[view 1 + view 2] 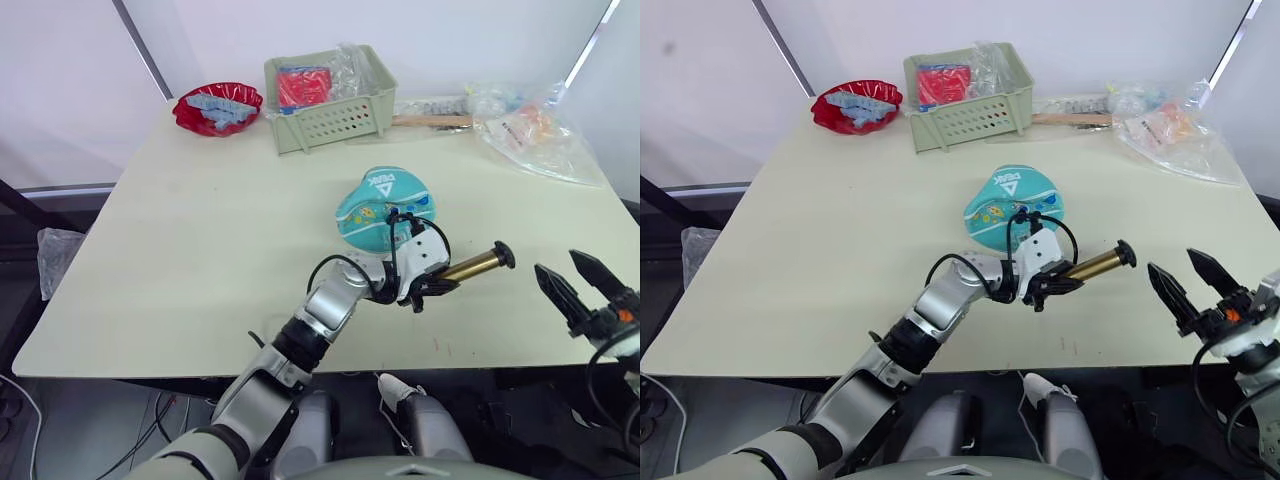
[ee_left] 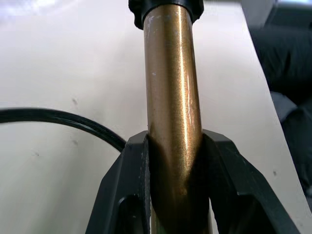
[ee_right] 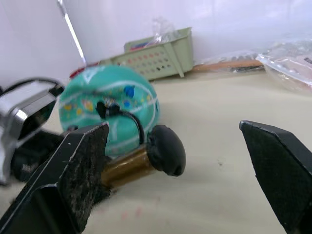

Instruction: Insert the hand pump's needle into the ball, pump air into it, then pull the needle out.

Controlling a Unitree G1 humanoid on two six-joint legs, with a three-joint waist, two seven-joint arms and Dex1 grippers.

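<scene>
Two grippers are seen over the pale table [image 1: 180,260]. The left gripper [image 1: 425,285] is clamped on the brass-gold cylinder of the hand pump [image 1: 472,265]; in the left wrist view both black fingers [image 2: 124,190] are pressed against the metal tube. The right gripper [image 1: 580,285] is held with its fingers spread wide and nothing between them, near the table's front edge.

The pump is held lying nearly flat, its long axis running toward the robot's right, with the black handle [image 3: 165,149] at the end pointing toward the right gripper. The handle is therefore judged to be nearer the right arm, a short gap apart from its open fingers.

The ball [image 1: 383,208] rests on the table just behind the left gripper, teal, soft-looking and somewhat slack, with cartoon prints and a white triangle logo. The thin black hose [image 3: 130,119] is looped from the pump up to a dark fitting on the ball's surface; the needle itself cannot be made out, so insertion is only presumed.

The cylinder is smooth and glossy; the gripper pads appear rough and matte.
</scene>
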